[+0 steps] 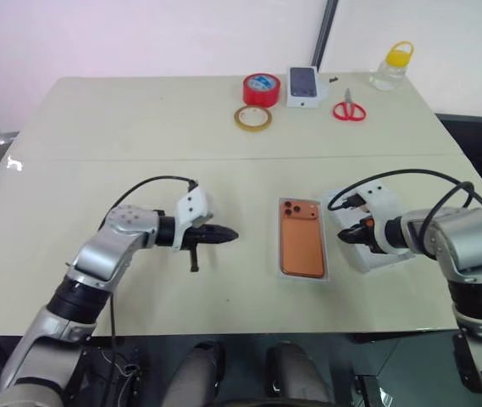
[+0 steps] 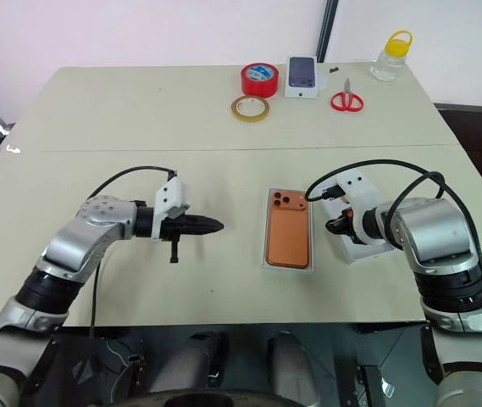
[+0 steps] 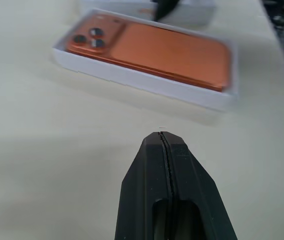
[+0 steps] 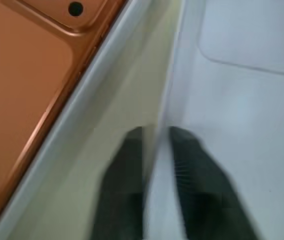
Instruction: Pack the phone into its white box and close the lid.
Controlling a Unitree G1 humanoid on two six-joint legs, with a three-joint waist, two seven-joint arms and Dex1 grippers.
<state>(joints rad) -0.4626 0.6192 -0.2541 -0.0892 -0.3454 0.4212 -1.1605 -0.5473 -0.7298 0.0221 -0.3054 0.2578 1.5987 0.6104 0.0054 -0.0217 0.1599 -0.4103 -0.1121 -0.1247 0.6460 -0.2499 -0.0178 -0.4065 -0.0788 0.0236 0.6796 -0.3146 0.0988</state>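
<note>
The orange phone [image 1: 300,242] lies back up, lenses toward the far side, inside the shallow white box [image 1: 326,248] at the table's middle. Just right of it sits the lid [image 1: 374,259], open side up. My right gripper [image 1: 348,233] points down at the lid's near-left wall. In the right wrist view its fingers [image 4: 191,165] stand either side of that thin white wall [image 4: 157,165], closing on it. My left gripper [image 1: 228,235] hovers left of the box, pointing at it, shut and empty; its fingertips [image 3: 162,137] meet in the left wrist view.
At the table's far side stand a red tape roll [image 1: 261,89], a tan tape ring [image 1: 252,119], a small white box with a dark phone picture [image 1: 304,85], red scissors [image 1: 350,108] and a yellow-capped bottle [image 1: 391,68].
</note>
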